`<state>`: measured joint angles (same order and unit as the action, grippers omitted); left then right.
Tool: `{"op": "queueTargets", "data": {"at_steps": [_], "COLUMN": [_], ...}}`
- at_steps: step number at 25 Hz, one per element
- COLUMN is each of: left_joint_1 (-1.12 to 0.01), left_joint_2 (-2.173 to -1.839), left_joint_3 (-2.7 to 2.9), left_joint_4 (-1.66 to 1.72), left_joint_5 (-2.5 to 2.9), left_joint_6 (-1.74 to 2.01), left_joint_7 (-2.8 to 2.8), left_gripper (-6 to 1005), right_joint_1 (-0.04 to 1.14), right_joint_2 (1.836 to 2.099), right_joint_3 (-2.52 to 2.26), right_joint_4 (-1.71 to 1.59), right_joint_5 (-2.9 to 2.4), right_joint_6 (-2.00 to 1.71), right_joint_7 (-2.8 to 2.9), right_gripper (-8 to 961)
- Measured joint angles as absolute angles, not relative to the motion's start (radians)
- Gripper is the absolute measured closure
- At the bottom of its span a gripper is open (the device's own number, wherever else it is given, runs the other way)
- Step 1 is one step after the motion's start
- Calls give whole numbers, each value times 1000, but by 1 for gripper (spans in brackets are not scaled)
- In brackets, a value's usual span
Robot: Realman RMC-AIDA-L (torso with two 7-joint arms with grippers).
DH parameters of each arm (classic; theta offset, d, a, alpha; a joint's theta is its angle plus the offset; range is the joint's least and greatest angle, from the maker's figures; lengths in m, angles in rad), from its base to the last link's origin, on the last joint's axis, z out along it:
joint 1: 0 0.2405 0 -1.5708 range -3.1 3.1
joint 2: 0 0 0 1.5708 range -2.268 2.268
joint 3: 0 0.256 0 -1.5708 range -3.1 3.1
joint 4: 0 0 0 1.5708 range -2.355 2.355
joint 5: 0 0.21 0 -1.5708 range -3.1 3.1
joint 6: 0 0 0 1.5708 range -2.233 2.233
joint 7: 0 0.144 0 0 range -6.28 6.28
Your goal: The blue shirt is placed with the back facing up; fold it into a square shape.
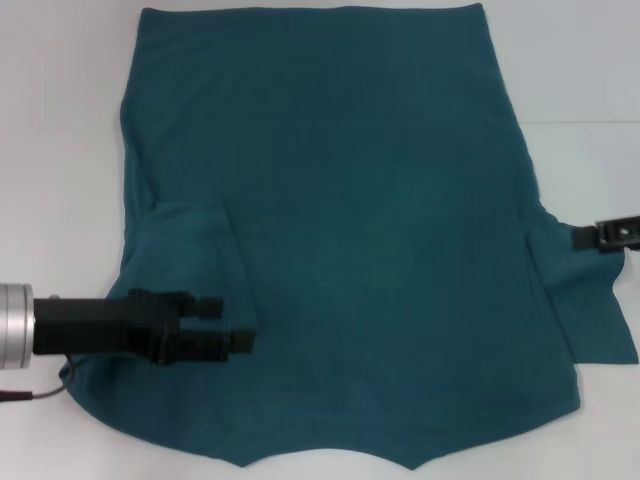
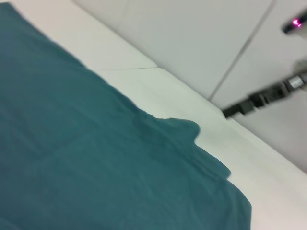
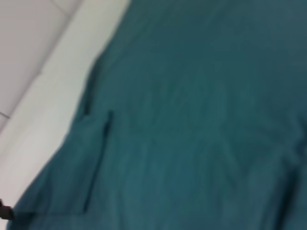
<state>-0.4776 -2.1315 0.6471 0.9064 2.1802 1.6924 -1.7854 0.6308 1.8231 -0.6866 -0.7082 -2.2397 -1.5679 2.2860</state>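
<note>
The blue shirt lies flat on the white counter. Left gripper hovers lower left, jaws open; right gripper at right edge, jaws unclear.

plain teal-blue shirt, white table

The blue shirt is lying flat mid-frame, the left gripper hovering open at lower left, the right gripper hovering near its right sleeve.

- blue shirt: 1, lying flat, plain side up
- table: 1, white
- pincers: 2; left pincer over the shirt, right pincer at the shirt's right sleeve
</note>
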Motion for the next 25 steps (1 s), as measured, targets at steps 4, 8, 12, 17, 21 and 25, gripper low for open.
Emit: {"op": "queueTargets", "data": {"at_steps": [4,8,12,17,21,25], "left_joint_1": [-483,-485,-490,-496,-496,-490], "left_joint_2": [-2134,-2147,-2148,-2149,-2149,-2149], "left_joint_3": [635,619,618,617,617,615], "left_joint_4": [904,901,884,865,864,863], "left_joint_5": [2177,2156,2142,2140,2132,2116], "left_joint_6": [1670,1649,1620,1602,1600,1593], "left_joint_7": [-1858,-1868,-1873,-1876,-1878,-1879], "left_gripper": [140,139,139,139,139,140], "right_joint_1": [597,568,551,541,558,592], "right_joint_2": [1811,1804,1802,1821,1853,1875], "right_joint_3": [-642,-608,-565,-566,-576,-586], "right_joint_4": [-716,-723,-728,-720,-713,-682], "right_joint_5": [-2279,-2306,-2336,-2337,-2350,-2408], "right_joint_6": [-1577,-1581,-1536,-1426,-1351,-1279], "right_joint_7": [2353,2400,2388,2360,2359,2367], "right_gripper": [253,253,254,253,253,252]}}
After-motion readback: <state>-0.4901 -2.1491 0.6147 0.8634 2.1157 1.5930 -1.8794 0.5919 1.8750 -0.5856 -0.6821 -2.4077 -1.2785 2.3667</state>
